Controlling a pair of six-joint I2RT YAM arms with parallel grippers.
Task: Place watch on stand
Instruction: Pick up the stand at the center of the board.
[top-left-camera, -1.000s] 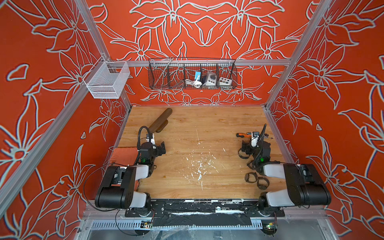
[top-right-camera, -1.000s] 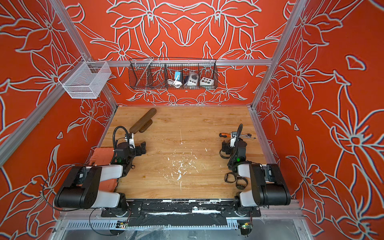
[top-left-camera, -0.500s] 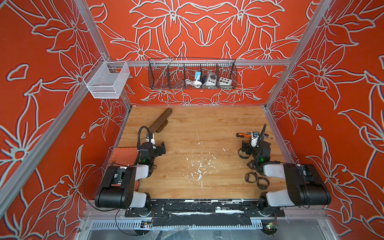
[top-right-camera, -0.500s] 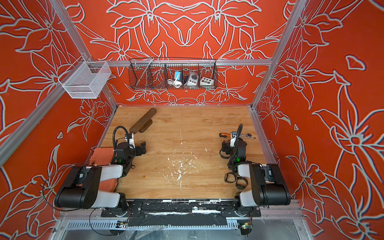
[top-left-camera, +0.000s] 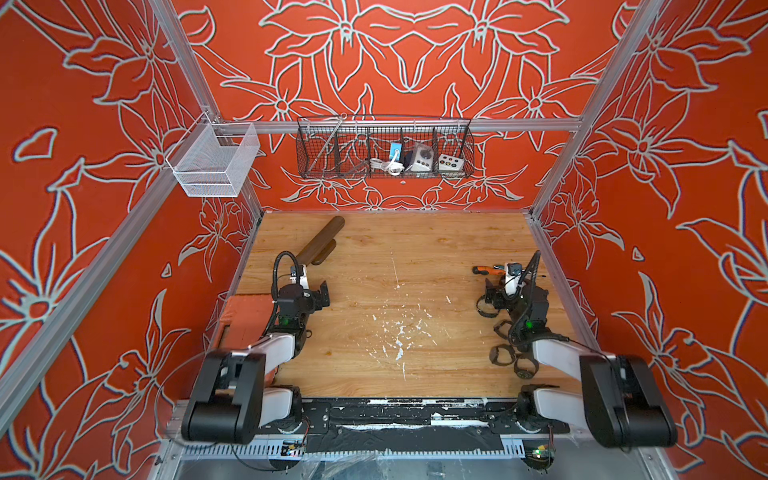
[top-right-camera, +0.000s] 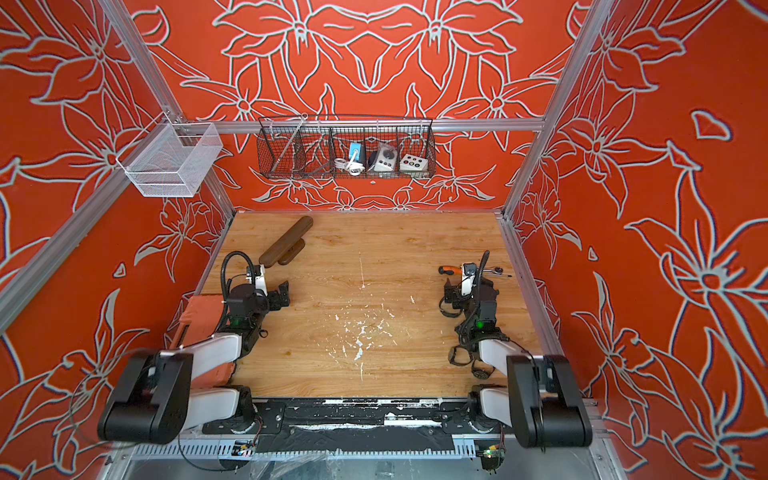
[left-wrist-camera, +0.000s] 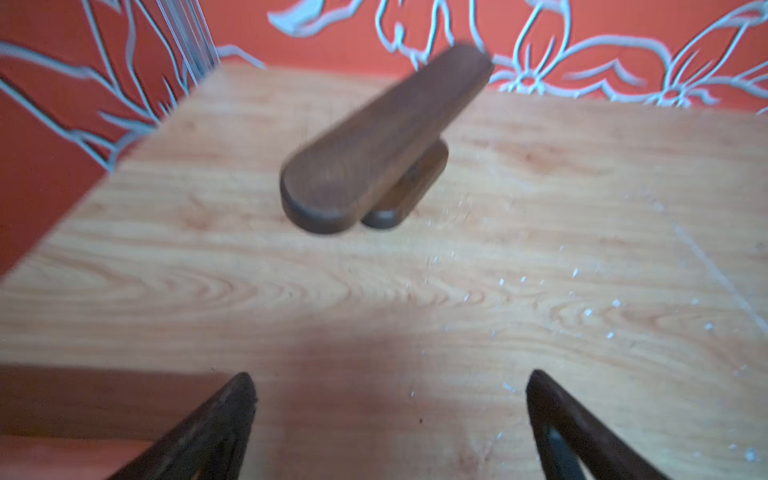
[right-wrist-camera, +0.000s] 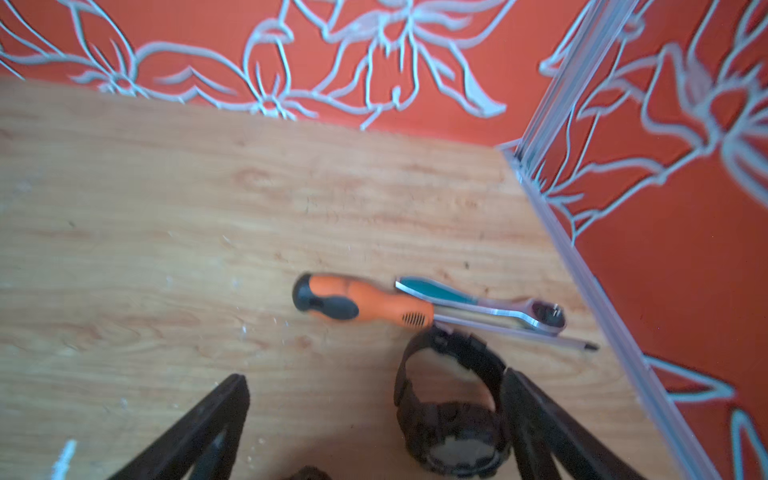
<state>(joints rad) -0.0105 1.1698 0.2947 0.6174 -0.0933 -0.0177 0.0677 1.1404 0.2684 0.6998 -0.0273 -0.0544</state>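
Need R claw (right-wrist-camera: 374, 374), apart & empty, centred on watch (right-wrist-camera: 449, 419) just ahead by one finger (right-wrist-camera: 540, 428); stand (left-wrist-camera: 374, 141) across counter (top-left-camera: 415, 291) nearer L claw (left-wrist-camera: 390, 374), also apart.

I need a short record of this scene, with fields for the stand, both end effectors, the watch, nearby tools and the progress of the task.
stand: far-left part of table, bar bare
left end effector: open, empty, facing stand
right end effector: open, empty
watch: black, on table, just inside one finger of right end effector, not gripped
tools: orange screwdriver and wrench, beyond watch
progress: nothing grasped yet
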